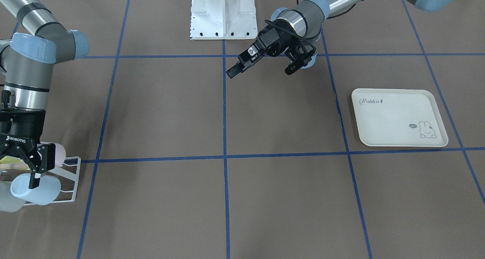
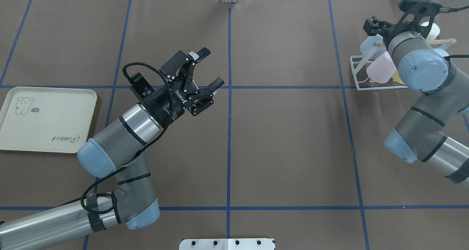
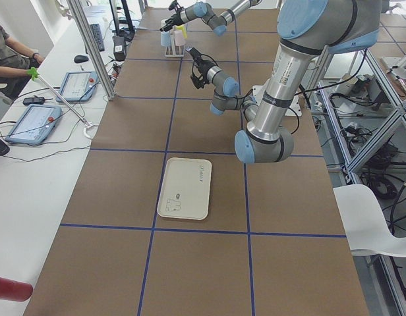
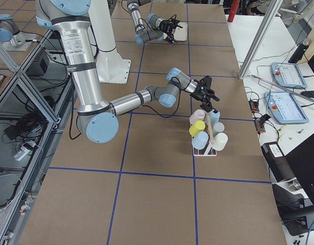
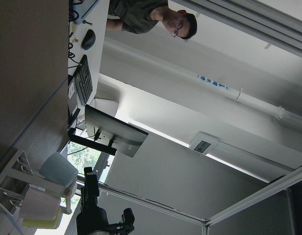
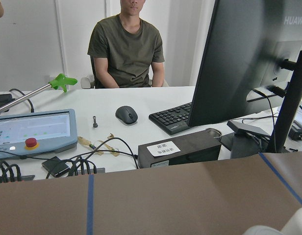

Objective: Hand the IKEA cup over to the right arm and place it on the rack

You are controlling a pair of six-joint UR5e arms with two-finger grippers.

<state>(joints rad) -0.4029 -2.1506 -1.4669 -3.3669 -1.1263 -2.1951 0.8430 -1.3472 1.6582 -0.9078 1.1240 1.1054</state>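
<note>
In the front-facing view the right pincer hung over the white wire rack at the edge of the bench. One fingertip lay against a pale blue cup resting on its side on a prong, and the other finger ran off the frame. A pink cup sat just behind. The left pincer hovered over mid-bench with its jaws wide apart and nothing between them, well apart from the rabbit-print tray.

From overhead, the right pincer's two fingers stood spread near the rack's wooden rod, so its jaws were apart and clamped on no cup. The pale blue cup lay just under the inner finger.

In the right-side view the near arm reached to the rack, which carried several cups, a yellow cup among them. The pincer was just above the rear row.

The right wrist view gave only a blurred pale rim in its lower corner and a seated person beyond.

Taking the pale blue cup as the task's cup, which is not certain, the hand-over looked done and the cup looked set on the rack. Only the right arm's withdrawal seemed left.
</note>
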